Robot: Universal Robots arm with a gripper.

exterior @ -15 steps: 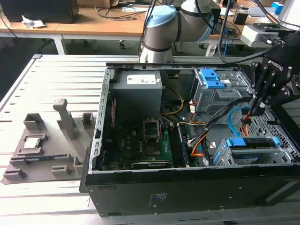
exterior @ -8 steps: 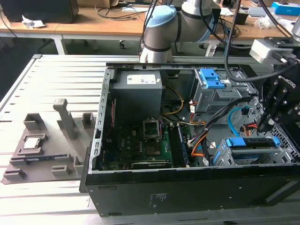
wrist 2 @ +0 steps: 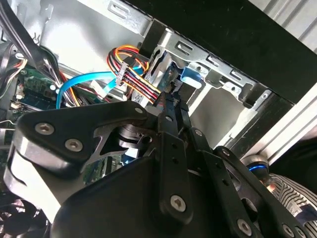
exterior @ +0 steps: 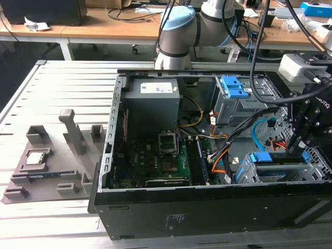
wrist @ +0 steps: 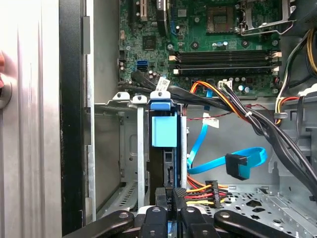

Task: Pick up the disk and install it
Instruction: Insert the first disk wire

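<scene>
Slatted metal tabletop (exterior: 62, 88) carries an open PC case (exterior: 207, 207), side panel off, motherboard (exterior: 155, 161) exposed. Grey fixture tray (exterior: 46, 166) sits on the exterior view's left, right beside the case, with a small square chip (exterior: 35, 157) on it. Desks and cables fill the background.

Arm reaches into the case at the exterior view's right. Gripper (exterior: 303, 142) hangs over the drive cage (exterior: 275, 168) in the near corner of the case. In both wrist views the fingers (wrist: 171, 201) are pressed close together, pinching the edge of the disk (wrist: 168, 163), which stands on edge in the cage slot. Its blue bracket tab (wrist: 164, 130) faces the motherboard side. Blue SATA cable (wrist: 237, 163) and the orange-red-yellow power bundle (wrist: 203, 191) lie just beside the cage, not plugged into the disk.
</scene>
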